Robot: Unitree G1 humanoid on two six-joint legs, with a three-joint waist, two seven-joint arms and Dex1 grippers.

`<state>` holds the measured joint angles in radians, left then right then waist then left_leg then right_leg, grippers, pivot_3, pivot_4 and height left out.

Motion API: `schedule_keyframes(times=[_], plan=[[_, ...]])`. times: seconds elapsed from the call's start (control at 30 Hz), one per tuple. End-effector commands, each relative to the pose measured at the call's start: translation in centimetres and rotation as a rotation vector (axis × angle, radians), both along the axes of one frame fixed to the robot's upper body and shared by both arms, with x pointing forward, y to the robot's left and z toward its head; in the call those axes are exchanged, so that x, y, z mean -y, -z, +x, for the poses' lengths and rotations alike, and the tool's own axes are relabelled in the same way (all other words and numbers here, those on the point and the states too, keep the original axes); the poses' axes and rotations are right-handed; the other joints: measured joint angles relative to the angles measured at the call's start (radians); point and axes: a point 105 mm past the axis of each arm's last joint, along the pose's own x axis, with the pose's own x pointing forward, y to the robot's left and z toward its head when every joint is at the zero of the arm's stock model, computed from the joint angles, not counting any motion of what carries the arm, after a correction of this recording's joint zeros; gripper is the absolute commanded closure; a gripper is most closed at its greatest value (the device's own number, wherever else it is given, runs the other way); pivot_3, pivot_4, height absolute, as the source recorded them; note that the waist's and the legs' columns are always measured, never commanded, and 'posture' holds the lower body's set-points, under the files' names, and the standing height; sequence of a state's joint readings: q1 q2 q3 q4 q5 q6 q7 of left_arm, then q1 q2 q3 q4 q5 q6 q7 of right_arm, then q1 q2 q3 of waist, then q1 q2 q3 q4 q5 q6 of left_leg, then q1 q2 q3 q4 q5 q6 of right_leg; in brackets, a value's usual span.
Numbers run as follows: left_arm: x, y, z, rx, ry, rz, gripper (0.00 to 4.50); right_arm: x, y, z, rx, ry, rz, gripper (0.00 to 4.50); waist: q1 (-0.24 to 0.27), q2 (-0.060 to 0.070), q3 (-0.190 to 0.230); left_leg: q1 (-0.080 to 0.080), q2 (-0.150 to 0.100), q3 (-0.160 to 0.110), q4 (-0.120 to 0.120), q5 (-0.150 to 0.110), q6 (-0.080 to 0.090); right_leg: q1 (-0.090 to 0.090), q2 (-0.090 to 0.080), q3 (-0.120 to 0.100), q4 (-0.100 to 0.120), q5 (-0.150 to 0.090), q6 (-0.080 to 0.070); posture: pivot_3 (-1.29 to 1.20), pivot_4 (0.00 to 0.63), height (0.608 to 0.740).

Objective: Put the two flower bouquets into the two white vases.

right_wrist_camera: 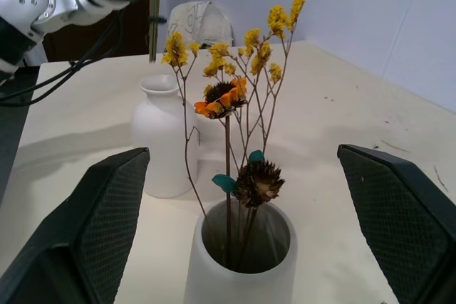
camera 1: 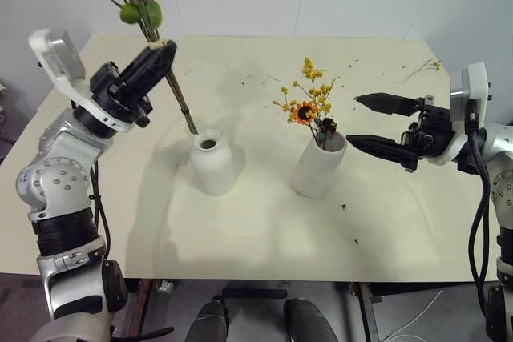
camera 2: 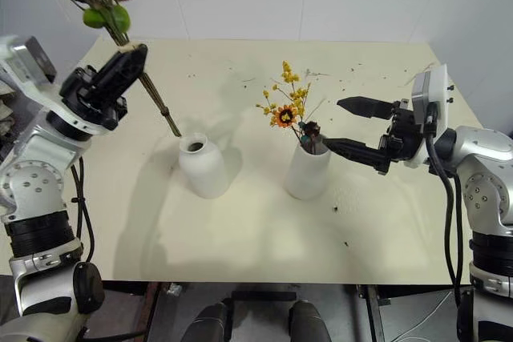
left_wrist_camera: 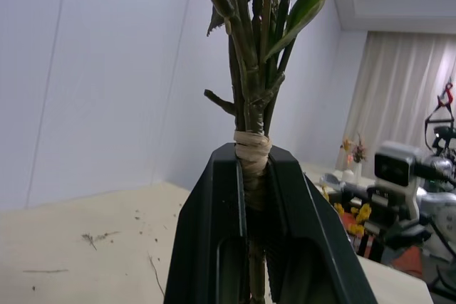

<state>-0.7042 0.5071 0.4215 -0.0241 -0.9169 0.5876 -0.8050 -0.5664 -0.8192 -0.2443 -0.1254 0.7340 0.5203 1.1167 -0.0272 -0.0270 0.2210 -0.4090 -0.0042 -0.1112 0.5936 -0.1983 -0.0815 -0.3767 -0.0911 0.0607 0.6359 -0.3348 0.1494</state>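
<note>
Scattered plant crumbs (camera 1: 346,204) beside cylinder vase (camera 1: 317,166)

silver arms, black claws, black cables

The taller white vase (right_wrist_camera: 242,265) stands on the cream table (right_wrist_camera: 370,154), beyond the tips of the two black fingers (right_wrist_camera: 103,222) of the right gripper (right_wrist_camera: 246,229), which are spread wide and touch neither side of it. In this vase sits the yellow bouquet (right_wrist_camera: 235,76): thin brown stems with yellow blossoms, a small orange sunflower, and a dark dried seed head with two teal bits just above the rim. Behind the vase, apart from it, stands the squat white vase (right_wrist_camera: 165,137) with its narrow neck. Farther back beyond that vase, the left arm (right_wrist_camera: 50,1) holds dark stems (right_wrist_camera: 153,12) hanging straight down above the neck. Small plant crumbs (right_wrist_camera: 399,147) lie on the table beside the taller vase.
</note>
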Motion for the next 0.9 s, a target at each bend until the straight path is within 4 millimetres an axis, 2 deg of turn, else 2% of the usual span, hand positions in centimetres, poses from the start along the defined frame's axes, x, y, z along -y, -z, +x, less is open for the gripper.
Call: schedule_keyframes(times=[0.03,0.27,0.4,0.6,0.67,0.77,0.8,0.9], plan=[[0.2,-0.3,-0.3,0.059,0.002,0.001,4.46,0.1,-1.2,-0.9,0.064,0.010,0.010,0.00,0.001,0.000,0.000,0.000,0.000,0.000,0.000,0.000,0.000,0.000,0.000,0.000,0.000,0.000,0.000,0.00,0.150,0.740],[1.0,0.4,0.5,0.068,0.015,-0.005,4.46,0.0,-1.5,-1.1,0.075,0.027,0.021,0.00,0.000,0.000,0.000,0.000,0.000,0.000,0.000,0.000,0.000,0.000,0.000,0.000,0.000,0.000,0.000,0.00,0.150,0.740],[1.5,2.0,0.3,0.041,0.045,0.035,4.46,0.0,-1.6,-1.2,0.081,0.040,0.028,0.00,0.000,0.000,0.000,0.000,0.000,0.000,0.000,0.000,0.001,0.000,0.000,0.000,-0.001,0.000,0.000,0.00,0.150,0.740],[1.7,3.1,0.3,0.040,0.051,0.070,4.46,0.1,-1.7,-1.3,0.086,0.050,0.033,0.00,0.001,0.000,0.000,0.000,0.000,0.000,0.000,-0.001,0.002,0.000,0.000,0.000,-0.001,0.000,0.000,0.00,0.150,0.740],[1.9,3.7,-0.1,0.034,0.069,0.106,3.74,0.0,-1.8,-1.2,0.087,0.051,0.037,0.00,0.000,0.000,0.000,0.000,0.000,0.000,0.000,-0.001,0.002,0.000,0.000,0.000,-0.001,0.000,0.000,0.00,0.150,0.740],[1.6,4.2,-0.2,0.034,0.050,0.150,2.93,0.0,-1.8,-1.2,0.088,0.052,0.042,0.00,0.000,0.000,0.000,0.000,0.000,0.000,0.000,-0.001,0.002,0.000,0.000,0.000,-0.001,0.000,0.000,0.00,0.150,0.740],[1.4,4.3,-0.2,0.044,0.037,0.169,2.51,0.0,-1.8,-1.2,0.088,0.053,0.044,0.00,0.000,0.000,0.000,0.000,0.000,0.000,0.000,-0.001,0.002,0.000,0.000,0.000,-0.001,0.000,0.000,0.00,0.150,0.740],[1.2,4.9,-0.4,0.022,0.042,0.215,1.75,-0.1,-1.6,-1.1,0.086,0.053,0.048,0.00,-0.001,0.000,0.000,0.000,0.000,0.000,0.000,-0.001,0.002,0.000,0.000,0.000,-0.001,0.000,0.000,0.00,0.150,0.740]])
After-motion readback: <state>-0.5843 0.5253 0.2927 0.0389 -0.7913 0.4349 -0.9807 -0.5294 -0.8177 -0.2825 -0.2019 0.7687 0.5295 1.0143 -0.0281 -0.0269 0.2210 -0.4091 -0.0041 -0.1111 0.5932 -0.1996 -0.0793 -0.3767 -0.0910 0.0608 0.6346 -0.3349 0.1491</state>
